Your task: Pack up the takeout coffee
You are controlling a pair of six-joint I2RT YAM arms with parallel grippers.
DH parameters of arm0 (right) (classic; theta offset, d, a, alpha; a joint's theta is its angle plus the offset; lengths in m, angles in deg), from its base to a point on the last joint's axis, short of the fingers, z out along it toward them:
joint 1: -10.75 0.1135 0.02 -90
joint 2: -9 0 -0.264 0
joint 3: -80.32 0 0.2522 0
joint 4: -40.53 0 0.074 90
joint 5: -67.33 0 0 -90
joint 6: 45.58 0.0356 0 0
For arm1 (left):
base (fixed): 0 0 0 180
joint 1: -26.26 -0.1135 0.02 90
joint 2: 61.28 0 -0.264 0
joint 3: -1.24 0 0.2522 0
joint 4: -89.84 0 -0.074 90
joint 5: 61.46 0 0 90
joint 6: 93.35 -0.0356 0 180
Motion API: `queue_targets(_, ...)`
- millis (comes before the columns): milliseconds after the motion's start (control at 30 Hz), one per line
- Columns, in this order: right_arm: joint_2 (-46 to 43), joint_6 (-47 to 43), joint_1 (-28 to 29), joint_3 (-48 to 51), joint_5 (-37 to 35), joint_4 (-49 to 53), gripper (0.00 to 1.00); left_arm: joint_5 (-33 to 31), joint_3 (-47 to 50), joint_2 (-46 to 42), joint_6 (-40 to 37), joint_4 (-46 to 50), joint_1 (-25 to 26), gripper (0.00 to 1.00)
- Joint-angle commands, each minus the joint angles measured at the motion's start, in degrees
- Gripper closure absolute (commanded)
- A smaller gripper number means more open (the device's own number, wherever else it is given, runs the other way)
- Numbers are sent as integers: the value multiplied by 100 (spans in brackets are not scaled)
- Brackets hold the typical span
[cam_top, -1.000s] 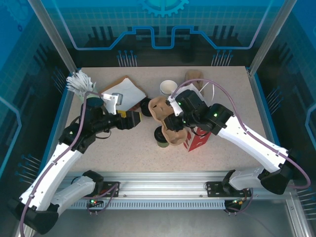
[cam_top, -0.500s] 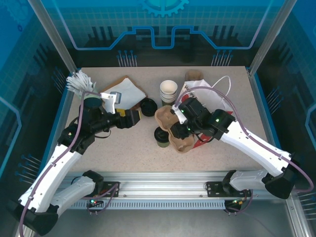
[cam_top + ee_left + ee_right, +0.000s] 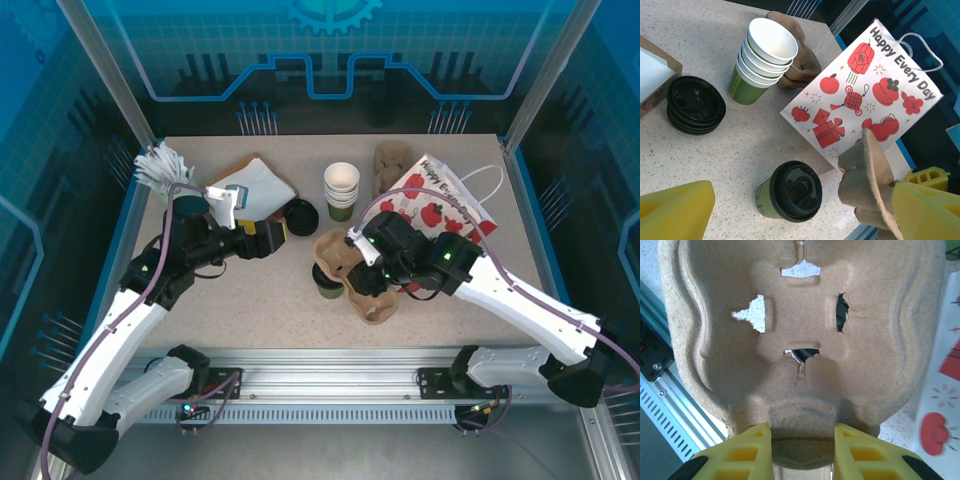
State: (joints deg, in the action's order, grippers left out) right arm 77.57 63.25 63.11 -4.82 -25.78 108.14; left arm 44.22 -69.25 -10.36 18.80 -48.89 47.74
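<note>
Find takeout coffee upright on table, lid on, just beside left edge of pulp cup carrier; no contact, gap between them. Note right gripper clamped on carrier rim, carrier tilted. Note left gripper fingers wide apart, empty, near stack of black lids.

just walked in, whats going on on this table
The right arm's fingers are closed on the edge of a brown pulp cup carrier, holding it tilted over the table. The takeout coffee stands upright right next to the carrier, not yet in it. The left arm's fingers are open and hold nothing, facing the cup. A red-printed paper bag stands on the table behind.
</note>
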Motion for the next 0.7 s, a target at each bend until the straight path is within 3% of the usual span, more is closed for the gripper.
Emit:
queue_targets(0, 147, -147, 187, -337, -100, 201, 73, 33, -84, 9, 8, -174, -49, 7)
queue_targets(100, 28, -214, 99, -530, -395, 350, 73, 90, -125, 74, 69, -182, -42, 8)
queue_targets(300, 65, -429, -756, -724, -232, 522, 73, 110, -111, 258, 243, -423, 60, 10)
queue_targets(433, 188, -550, -1265, -508, -5, 440, 73, -5, -110, 313, 241, -512, 139, 10)
queue_targets(667, 272, -392, -1497, 291, 315, 286, 72, -149, -19, 375, 151, -475, 143, 10)
